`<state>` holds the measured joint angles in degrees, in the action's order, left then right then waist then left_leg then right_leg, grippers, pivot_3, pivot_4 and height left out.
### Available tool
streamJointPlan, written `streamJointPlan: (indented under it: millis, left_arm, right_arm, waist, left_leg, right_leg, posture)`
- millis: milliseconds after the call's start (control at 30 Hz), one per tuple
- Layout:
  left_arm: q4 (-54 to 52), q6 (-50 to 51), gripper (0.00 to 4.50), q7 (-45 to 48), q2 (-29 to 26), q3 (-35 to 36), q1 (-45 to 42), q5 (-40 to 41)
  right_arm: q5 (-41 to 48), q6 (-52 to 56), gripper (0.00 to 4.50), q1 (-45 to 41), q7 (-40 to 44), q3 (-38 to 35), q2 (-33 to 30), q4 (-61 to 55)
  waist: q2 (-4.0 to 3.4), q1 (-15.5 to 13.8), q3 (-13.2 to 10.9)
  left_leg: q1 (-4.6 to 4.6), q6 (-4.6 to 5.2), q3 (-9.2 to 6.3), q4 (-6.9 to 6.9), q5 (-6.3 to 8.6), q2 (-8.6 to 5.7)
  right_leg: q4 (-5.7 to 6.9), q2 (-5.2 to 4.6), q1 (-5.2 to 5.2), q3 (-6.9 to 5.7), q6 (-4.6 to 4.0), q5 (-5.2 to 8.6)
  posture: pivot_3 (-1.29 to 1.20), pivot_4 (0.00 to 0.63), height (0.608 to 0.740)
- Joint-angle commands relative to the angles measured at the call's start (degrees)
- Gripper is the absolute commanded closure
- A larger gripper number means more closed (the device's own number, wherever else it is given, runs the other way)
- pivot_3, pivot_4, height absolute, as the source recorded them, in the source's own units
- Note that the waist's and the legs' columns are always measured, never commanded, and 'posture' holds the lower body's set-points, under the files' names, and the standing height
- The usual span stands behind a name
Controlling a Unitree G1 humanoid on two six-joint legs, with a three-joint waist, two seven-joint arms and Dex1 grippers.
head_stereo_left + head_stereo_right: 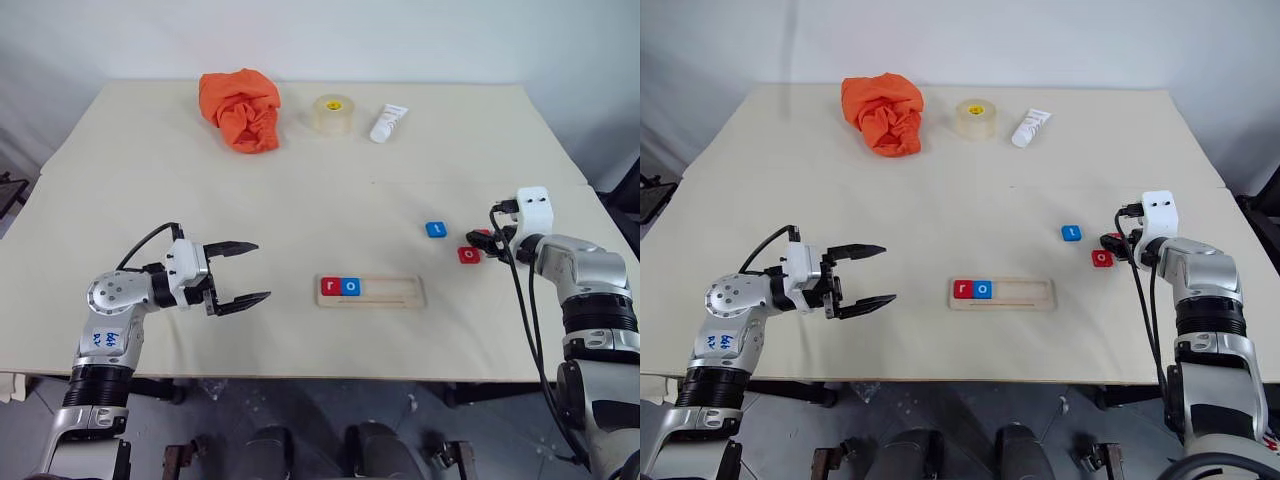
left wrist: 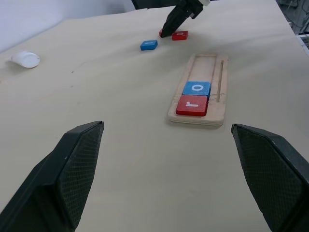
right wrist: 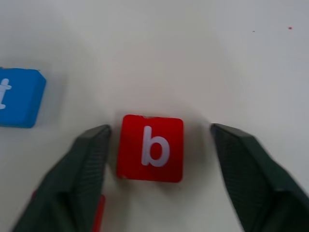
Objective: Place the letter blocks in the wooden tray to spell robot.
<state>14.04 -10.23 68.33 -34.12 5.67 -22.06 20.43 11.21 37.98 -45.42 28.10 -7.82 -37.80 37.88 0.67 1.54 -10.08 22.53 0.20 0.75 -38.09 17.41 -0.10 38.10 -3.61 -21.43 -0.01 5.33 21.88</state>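
Red b block sits flat on the table right between the right gripper fingers, jaws apart around it, one finger touching or nearly touching its side, the other well clear, not clamped; blue t block just beside; red o block close by; wooden tray holds r and o, so two in, three left; left gripper gapes wide, empty, well away from the tray.
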Motion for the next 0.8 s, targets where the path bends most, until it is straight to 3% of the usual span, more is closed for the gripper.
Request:
streamJointPlan:
  millis: [33, 100, 300, 467, 633, 800]
  left_arm:
    - [-0.2, -1.1, 0.0, -0.2, -0.3, 0.9, -1.0, 0.7]
    - [0.5, -1.6, 0.0, 0.3, -0.2, 0.6, -1.4, 0.7]
    - [2.7, -2.6, 0.0, 2.7, 0.0, 0.0, -2.9, 1.0]
    - [5.3, -4.0, 0.0, 5.5, 0.6, -0.9, -4.2, 1.1]
    - [7.5, -5.1, 0.0, 6.5, 1.3, -0.9, -5.3, 1.2]
    - [7.7, -4.5, 0.0, 7.4, 1.3, -0.8, -5.1, 1.5]
  right_arm:
    - [-0.4, -0.4, 2.5, 0.1, -0.1, -1.1, -0.7, -0.1]
    - [-0.3, -2.3, 3.04, -0.4, 0.1, -1.4, -0.7, -0.1]
    - [1.3, -0.8, 3.04, 0.8, -1.7, -4.2, -1.2, -8.2]
    - [4.9, 7.9, 3.04, 13.3, -3.3, -9.3, -1.3, -33.0]
    - [10.8, 18.7, 3.04, 25.5, -6.8, -15.0, 3.7, -55.2]
    - [15.4, 24.3, 3.04, 37.0, -9.2, -18.7, 9.4, -70.0]
  waist:
    - [0.0, 0.0, 0.0]
    - [0.0, 0.0, 0.0]
    - [-0.01, 0.1, 0.0]
    - [-0.02, -0.1, 0.0]
    - [-0.02, -0.2, 0.0]
    - [-0.02, 0.0, 0.0]
  left_leg:
    - [0.0, 0.0, 0.0, 0.0, 0.0, -0.01]
    - [0.0, 0.01, 0.0, 0.0, 0.0, -0.02]
    - [0.03, 0.0, 0.02, 0.02, -0.01, -0.01]
    - [0.09, 0.0, -0.08, 0.08, 0.0, 0.0]
    - [0.24, 0.02, -0.16, 0.0, 0.01, -0.01]
    - [0.24, 0.02, -0.21, 0.01, -0.01, -0.02]
  right_leg:
    - [0.0, -0.01, 0.0, 0.0, 0.01, 0.0]
    - [0.0, -0.02, 0.0, 0.0, 0.01, -0.01]
    - [0.03, -0.01, -0.05, 0.0, 0.01, -0.01]
    - [0.21, 0.01, -0.06, -0.06, 0.01, 0.0]
    - [0.15, 0.0, -0.1, -0.11, 0.03, -0.01]
    - [0.2, 0.02, -0.09, -0.09, 0.05, -0.02]
  posture:
    - [0.0, 0.15, 0.74]
    - [0.0, 0.15, 0.74]
    - [0.0, 0.15, 0.74]
    - [0.0, 0.15, 0.74]
    - [0.0, 0.15, 0.74]
    - [0.0, 0.15, 0.74]
